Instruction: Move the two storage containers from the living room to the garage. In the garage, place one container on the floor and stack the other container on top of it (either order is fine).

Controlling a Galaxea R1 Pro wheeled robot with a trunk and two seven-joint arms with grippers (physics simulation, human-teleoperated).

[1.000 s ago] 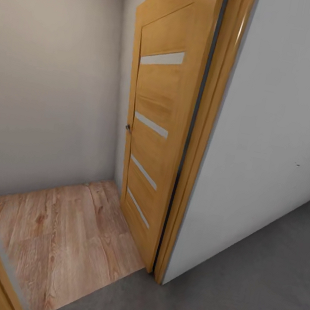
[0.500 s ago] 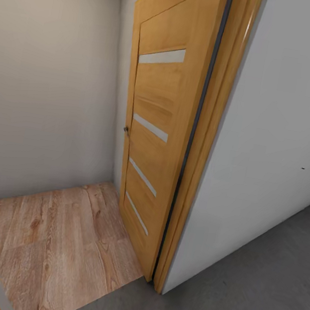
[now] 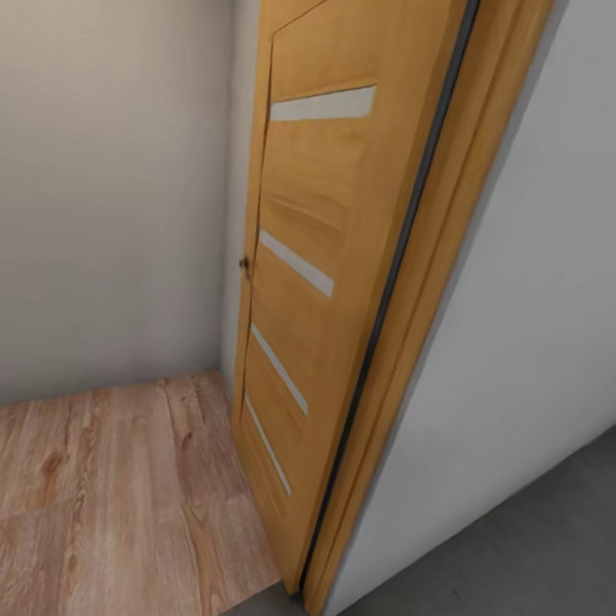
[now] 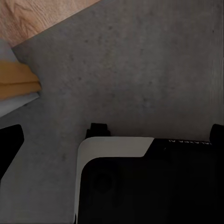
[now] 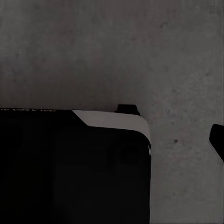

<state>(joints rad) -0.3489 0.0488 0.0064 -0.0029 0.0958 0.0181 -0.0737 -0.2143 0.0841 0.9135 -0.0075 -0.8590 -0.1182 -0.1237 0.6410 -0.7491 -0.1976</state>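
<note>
1. One doorway faced us in the head view. A light wooden door [image 3: 308, 248] with four frosted strips stood swung open against the far side, with its frame [image 3: 427, 319] just beside it.
2. Two floors met at the threshold. The dark grey concrete floor [image 3: 498, 604] of the garage lay on our side, and light wood planks [image 3: 82, 501] lay beyond it, closed in by a plain grey wall [image 3: 92, 159].
3. We could not tell from this spot where the two storage containers stood. We judged them to lie somewhere past the planks, towards the living room.
4. The left wrist camera looked down on speckled concrete [image 4: 140, 70], the robot's own dark base [image 4: 154, 186] and a corner of the orange frame [image 4: 16, 79] close by. The right wrist camera showed concrete [image 5: 116, 46] and the base [image 5: 70, 168].
5. Dark slivers sat at the edges of both wrist views. We could not tell whether the left pincer or the right pincer was spread or pressed together.
6. We judged the step in hand to be driving through the opening.
7. To do it well:
   - Square the base to the gap before advancing.
   - Keep off the frame on the right and the white wall [image 3: 582, 245] behind it.
   - Keep both arms tucked over the base.
   - Go slowly across the seam between the floors.
   - Leave the door leaf alone, since a nudge could swing it into the path.
</note>
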